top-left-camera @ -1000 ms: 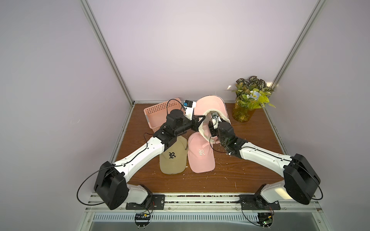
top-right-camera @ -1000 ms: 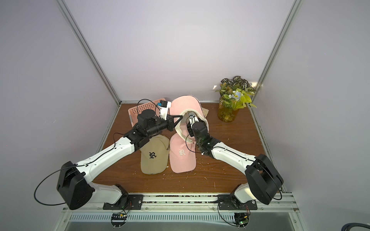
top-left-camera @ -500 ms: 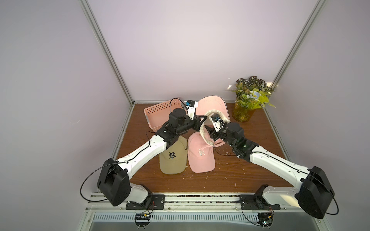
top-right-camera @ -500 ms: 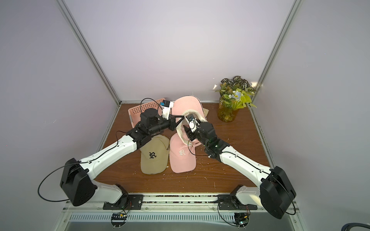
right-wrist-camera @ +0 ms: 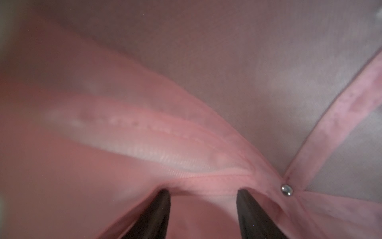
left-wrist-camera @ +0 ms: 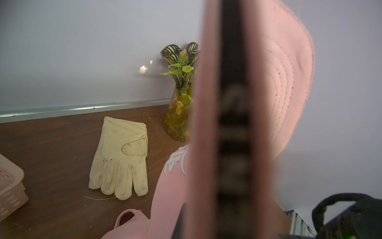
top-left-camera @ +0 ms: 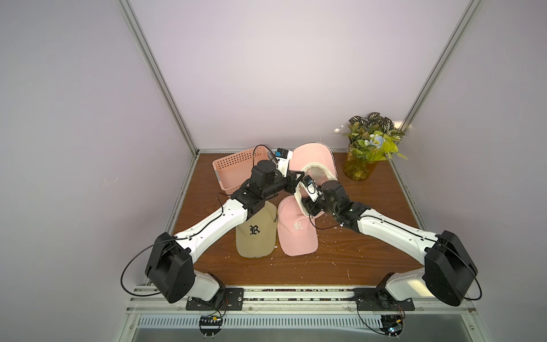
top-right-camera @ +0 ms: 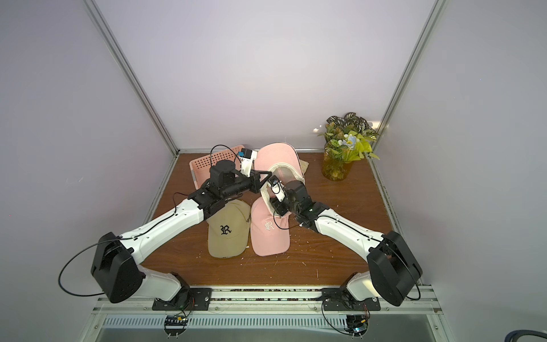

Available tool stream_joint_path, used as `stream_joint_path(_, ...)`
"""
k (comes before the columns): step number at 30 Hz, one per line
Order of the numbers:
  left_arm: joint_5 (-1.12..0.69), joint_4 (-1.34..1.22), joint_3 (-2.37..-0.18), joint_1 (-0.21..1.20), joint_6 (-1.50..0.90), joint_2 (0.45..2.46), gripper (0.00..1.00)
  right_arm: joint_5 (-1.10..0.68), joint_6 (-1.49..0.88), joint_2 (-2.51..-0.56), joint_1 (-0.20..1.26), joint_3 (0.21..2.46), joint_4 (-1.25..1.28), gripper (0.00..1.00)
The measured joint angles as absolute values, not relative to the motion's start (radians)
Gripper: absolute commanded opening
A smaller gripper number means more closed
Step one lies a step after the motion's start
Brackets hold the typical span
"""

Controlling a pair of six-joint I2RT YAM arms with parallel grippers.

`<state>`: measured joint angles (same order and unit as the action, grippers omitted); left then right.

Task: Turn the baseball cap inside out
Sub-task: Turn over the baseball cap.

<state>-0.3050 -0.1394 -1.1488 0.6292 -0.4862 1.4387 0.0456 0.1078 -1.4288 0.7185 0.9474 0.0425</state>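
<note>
1. Nearest the camera head, a silver aluminium mounting rail [top-left-camera: 281,296] is carrying both my arm bases. The brown wood-grain tabletop [top-left-camera: 340,260] is stretching away from it, flecked with white specks.
2. On that wood, a tan fabric baseball cap with a black letter R [top-left-camera: 254,234] and a pink fabric baseball cap with a white letter R [top-left-camera: 297,234] are lying just beside each other, brims toward the rail.
3. Beyond their crowns I am holding the task's thing, a second pink baseball cap with a pale lining [top-left-camera: 312,155]. It is hanging clear of the table, with its brim rising toward the back wall.
4. My left gripper [top-left-camera: 299,177] is pressed together, pinching that cap's rim. The left wrist view is showing pink cloth on both sides of the blurred dark fingers.
5. My right gripper [right-wrist-camera: 204,194] is reaching inside the crown with its jaws spread. Both black fingertips [right-wrist-camera: 161,207] are pushing into a pink seam band beside a small metal rivet [right-wrist-camera: 287,190].
6. Behind my left arm, a pink perforated plastic basket [top-left-camera: 233,165] is sitting near the back-left corner.
7. A cream fabric work glove [left-wrist-camera: 122,155] is lying flat behind the lifted cap. An amber glass vase of variegated leaves [top-left-camera: 358,170] is standing in the back-right corner.
8. Plain lilac walls [top-left-camera: 281,74] are closing in three sides, joined by silver aluminium corner posts [top-left-camera: 159,77].
</note>
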Motion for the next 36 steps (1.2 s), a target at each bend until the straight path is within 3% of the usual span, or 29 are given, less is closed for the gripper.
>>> stream_joint_path(10, -0.302, -0.137, -1.149, 0.629, -0.487, 1.439, 0.00, 0.101, 0.095, -1.357, 0.719, 0.925, 0.126, 0.58)
stream_joint_path(22, -0.297, -0.126, -1.148, 0.643, -0.537, 1.439, 0.00, 0.440, 0.032, -1.365, 0.728, 0.902, 0.398, 0.55)
stream_joint_path(30, -0.279, -0.120, -1.136, 0.647, -0.559, 1.439, 0.00, 0.686, -0.045, -1.465, 0.732, 0.902, 0.338, 0.56)
stream_joint_path(36, -0.265, -0.113, -1.133, 0.647, -0.562, 1.439, 0.00, 0.685, -0.053, -1.459, 0.732, 0.900, 0.315, 0.56)
